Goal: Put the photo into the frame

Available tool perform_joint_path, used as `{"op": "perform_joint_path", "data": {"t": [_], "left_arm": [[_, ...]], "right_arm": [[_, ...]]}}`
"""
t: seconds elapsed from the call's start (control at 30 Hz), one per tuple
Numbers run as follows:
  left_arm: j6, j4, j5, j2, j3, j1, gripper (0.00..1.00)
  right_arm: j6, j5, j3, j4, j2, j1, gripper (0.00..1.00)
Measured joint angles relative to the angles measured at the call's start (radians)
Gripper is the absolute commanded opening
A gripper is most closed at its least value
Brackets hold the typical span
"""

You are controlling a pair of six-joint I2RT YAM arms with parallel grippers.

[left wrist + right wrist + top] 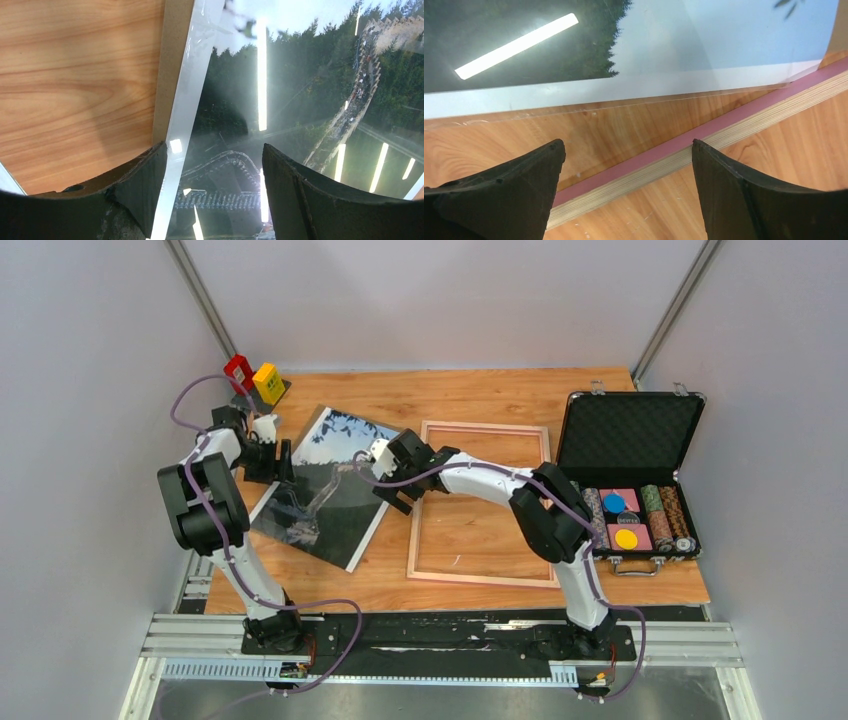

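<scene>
The photo (pixel 330 440) lies flat on the bench (pixel 450 390) just beside the frame (pixel 480 428), and it looks thin, bendy and slippery, so the left fingers (pixel 135 185) and right fingers (pixel 504 200), both open and holding nothing, should pinch its edges gently.

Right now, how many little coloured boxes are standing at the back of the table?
2: a red box and a yellow box, side by side at the far left corner of the table. I see no others, though more could be hidden.
</scene>
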Motion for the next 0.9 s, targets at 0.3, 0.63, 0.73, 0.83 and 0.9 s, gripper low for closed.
{"op": "perform_joint_path", "data": {"t": [0.3,0.63,0.73,0.83,0.9], "left_arm": [[-0.027,0.01,-0.004,-0.061,-0.077,0.0,0.8],[-0.082,0.019,-0.043,-0.117,-0.131,0.0,0.83],[-0.094,0.03,-0.053,-0.119,-0.131,0.0,0.83],[-0.101,0.037,-0.06,-0.119,-0.131,0.0,0.83],[-0.107,0.042,-0.062,-0.119,-0.131,0.0,0.83]], "right_arm": [[0.264,-0.182,0.075,-0.106,0.0,-0.091,0.92],[0.525,-0.432,0.146,-0.142,0.0,-0.157,0.88],[0.594,-0.51,0.151,-0.142,0.0,-0.151,0.88],[0.665,-0.576,0.152,-0.138,0.003,-0.146,0.87],[0.712,-0.611,0.151,-0.132,0.008,-0.146,0.86]]}}
